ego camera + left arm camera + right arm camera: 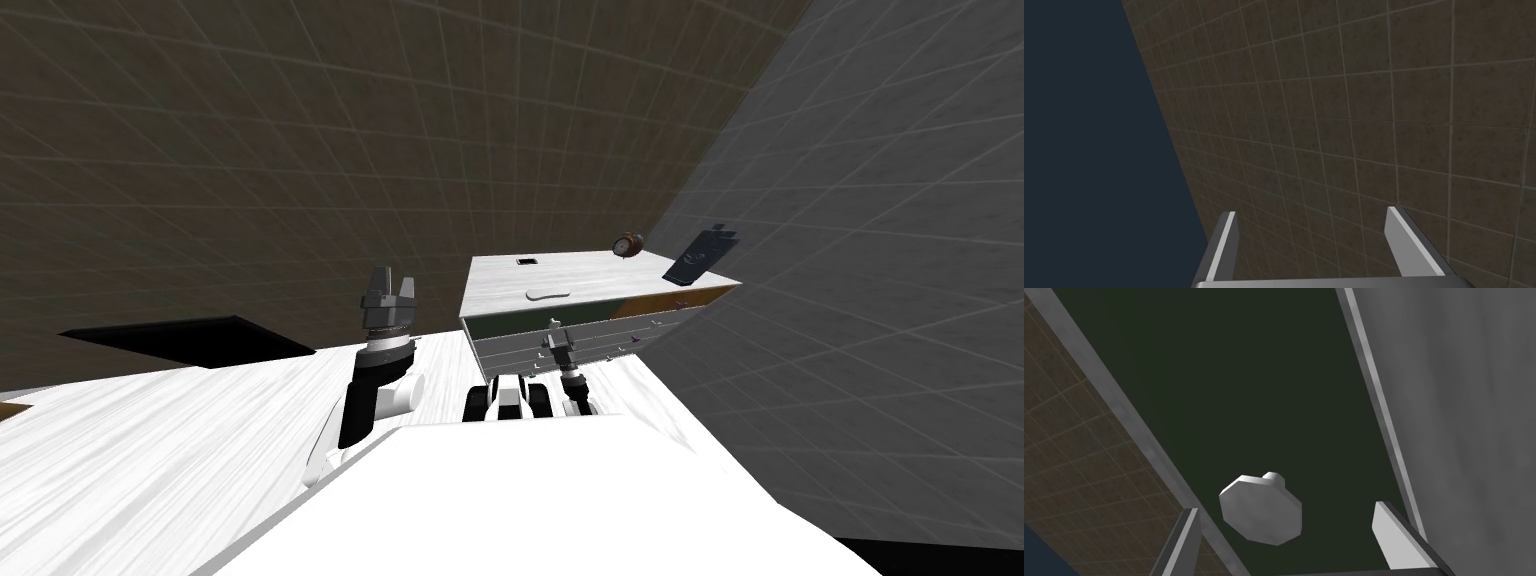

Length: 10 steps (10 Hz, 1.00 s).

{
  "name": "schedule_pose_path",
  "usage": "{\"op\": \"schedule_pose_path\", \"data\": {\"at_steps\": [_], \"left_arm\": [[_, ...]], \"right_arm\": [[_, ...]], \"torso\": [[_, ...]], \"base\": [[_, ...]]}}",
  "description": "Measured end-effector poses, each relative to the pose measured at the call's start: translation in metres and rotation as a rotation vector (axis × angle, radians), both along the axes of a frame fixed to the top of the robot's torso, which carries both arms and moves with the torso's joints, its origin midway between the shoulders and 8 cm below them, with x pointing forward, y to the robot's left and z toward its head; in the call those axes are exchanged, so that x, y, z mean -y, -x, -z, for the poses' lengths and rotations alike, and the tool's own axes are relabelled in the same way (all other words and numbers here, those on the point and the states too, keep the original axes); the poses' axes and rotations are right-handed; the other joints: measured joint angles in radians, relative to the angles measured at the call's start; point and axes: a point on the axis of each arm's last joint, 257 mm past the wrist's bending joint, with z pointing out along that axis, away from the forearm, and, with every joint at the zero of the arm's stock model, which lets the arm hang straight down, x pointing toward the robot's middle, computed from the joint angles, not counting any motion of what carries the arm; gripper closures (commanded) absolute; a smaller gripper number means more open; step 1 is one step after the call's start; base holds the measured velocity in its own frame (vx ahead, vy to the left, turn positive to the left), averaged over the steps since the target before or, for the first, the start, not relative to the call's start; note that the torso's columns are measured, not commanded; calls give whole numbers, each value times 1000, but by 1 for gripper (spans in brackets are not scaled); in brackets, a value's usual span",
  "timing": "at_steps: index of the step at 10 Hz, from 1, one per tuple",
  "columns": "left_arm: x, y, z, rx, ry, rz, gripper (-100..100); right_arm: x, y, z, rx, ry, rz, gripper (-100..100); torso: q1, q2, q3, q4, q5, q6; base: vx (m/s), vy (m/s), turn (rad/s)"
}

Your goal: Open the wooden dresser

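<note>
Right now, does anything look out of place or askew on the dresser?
Nothing spilled or damaged. Only the dark flat thing at the dresser's right end looks odd: it stands tilted up rather than lying flat. Right gripper jaws open at the knob.

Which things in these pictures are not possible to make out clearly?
- Head view: lower front of the dresser, hidden by the right gripper and its arm.
- Head view: small dark thing on the dresser top, too small to name.
- Right wrist view: whether the knob is already between the fingers; depth unclear.
</note>
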Motion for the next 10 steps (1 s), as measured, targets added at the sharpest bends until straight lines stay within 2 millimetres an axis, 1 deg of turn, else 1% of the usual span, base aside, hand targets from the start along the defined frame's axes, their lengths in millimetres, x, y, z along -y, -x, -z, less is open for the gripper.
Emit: {"op": "schedule_pose_path", "data": {"at_steps": [4, 7, 8, 10], "left_arm": [[0, 0, 0, 0, 0, 0, 0], [0, 0, 0, 0, 0, 0, 0], [0, 0, 0, 0, 0, 0, 0], [0, 0, 0, 0, 0, 0, 0]], "right_arm": [[7, 11, -7, 2, -3, -12, -100], [11, 20, -12, 1, -1, -20, -100], [12, 20, -12, 0, -3, -20, 100], [8, 13, -7, -1, -5, -13, 100]], "torso": [[-1, 2, 1, 0, 0, 0], [-1, 4, 2, 1, 0, 0], [-1, 2, 1, 0, 0, 0], [-1, 1, 0, 1, 0, -1]], "base": [[66, 31, -27], [-1, 4, -9], [-7, -5, 43], [-37, -25, 28]]}}
